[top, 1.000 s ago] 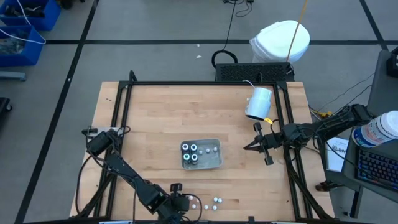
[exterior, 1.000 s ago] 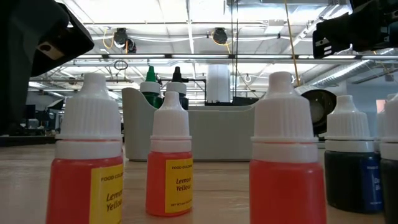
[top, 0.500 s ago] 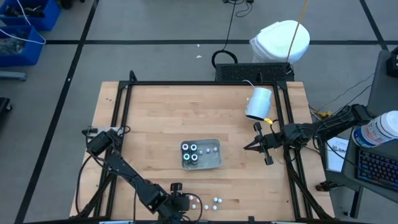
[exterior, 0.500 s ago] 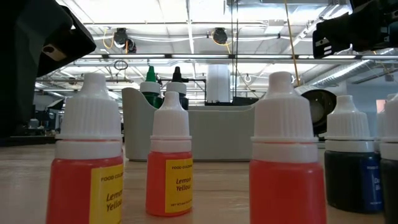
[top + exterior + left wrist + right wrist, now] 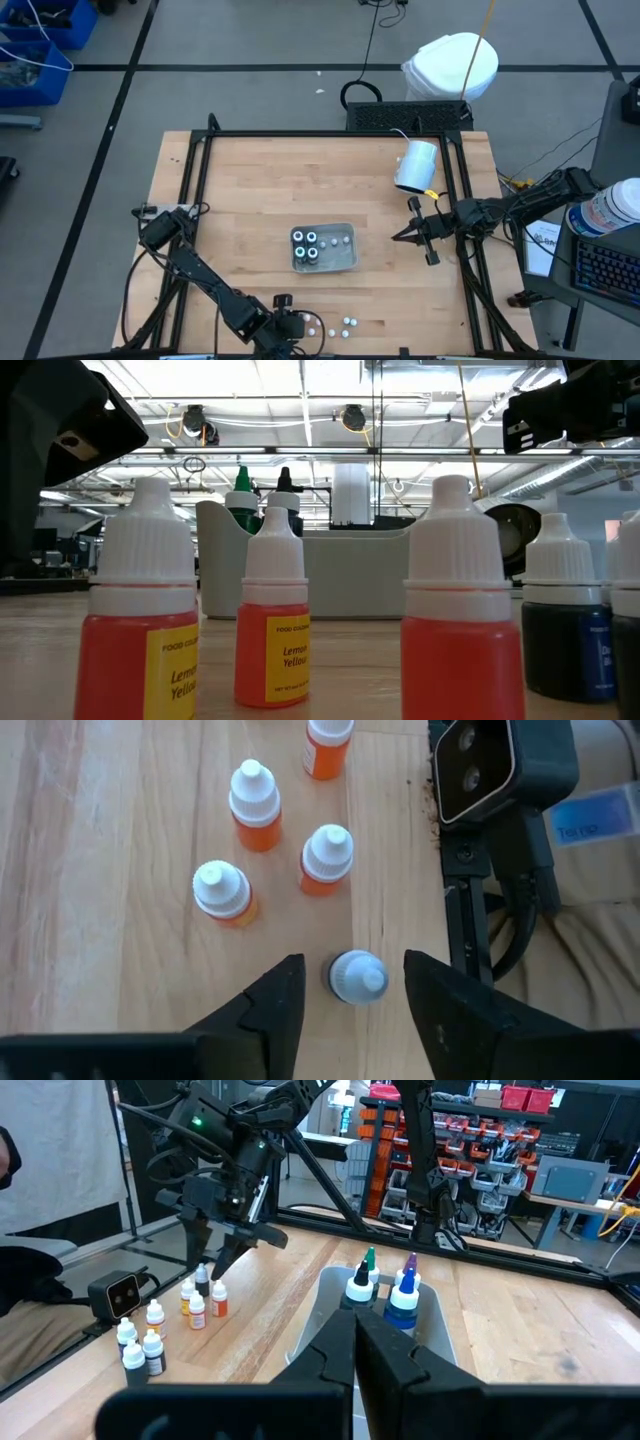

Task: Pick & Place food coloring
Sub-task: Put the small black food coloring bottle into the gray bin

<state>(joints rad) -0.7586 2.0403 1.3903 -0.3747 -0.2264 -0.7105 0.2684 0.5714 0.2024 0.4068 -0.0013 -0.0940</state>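
Meanwhile, little had changed since a second before: only the left gripper (image 5: 345, 995) had narrowed slightly, its jaws still apart on either side of a white-capped dark bottle (image 5: 357, 978) standing on the table (image 5: 250, 190) near the front edge, not yet pinched. The left wrist view showed orange bottles (image 5: 255, 805) just beyond, detail the high view reduced to white dots (image 5: 347, 324). The low view showed yellow-labelled orange bottles (image 5: 272, 615) close up, with the gray bin (image 5: 350, 570) behind. The right gripper (image 5: 397, 237), fingers closed and empty, hovered just right of that bin (image 5: 340, 262), well apart from the loose bottles. Its wrist view showed four food coloring bottles (image 5: 385, 1292) upright inside.
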